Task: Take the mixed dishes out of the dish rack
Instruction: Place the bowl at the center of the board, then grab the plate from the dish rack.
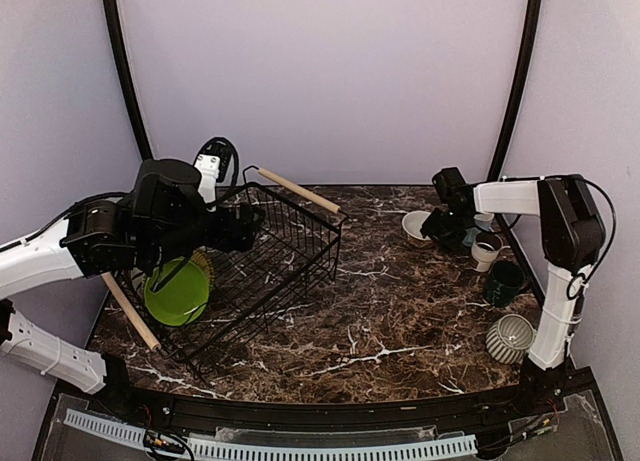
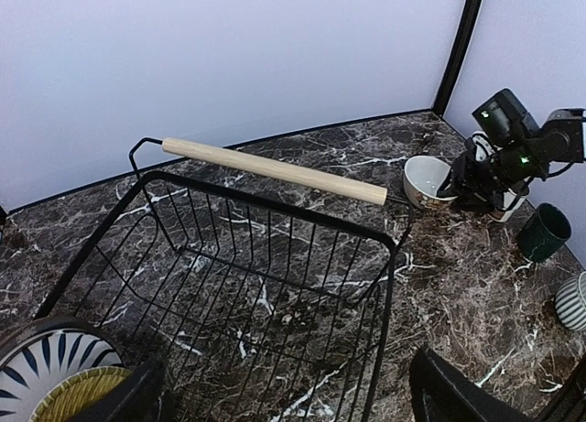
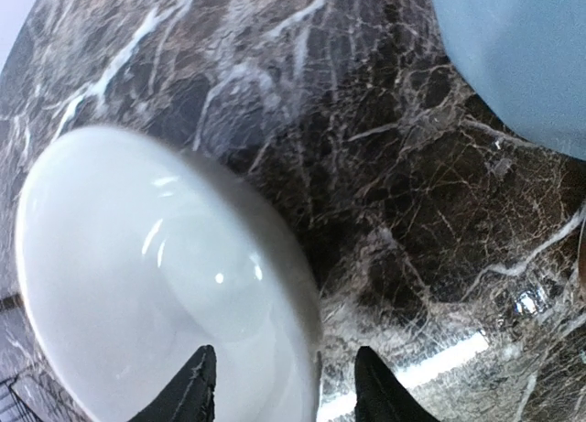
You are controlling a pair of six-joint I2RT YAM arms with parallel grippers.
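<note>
Glossy cream bowl (image 3: 137,285) toward far right corner, right gripper (image 3: 286,385) parted astride its rim; left gripper (image 2: 293,394) wide, empty, over dish rack (image 2: 275,205).

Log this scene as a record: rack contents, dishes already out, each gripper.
rack: black wire, left side of table
still in rack: green plate, yellow plate, striped plate
out on table: bowl, blue cup, white cup, teal mug, striped mug
left gripper: open, above rack
right gripper: open, straddling bowl rim
</note>
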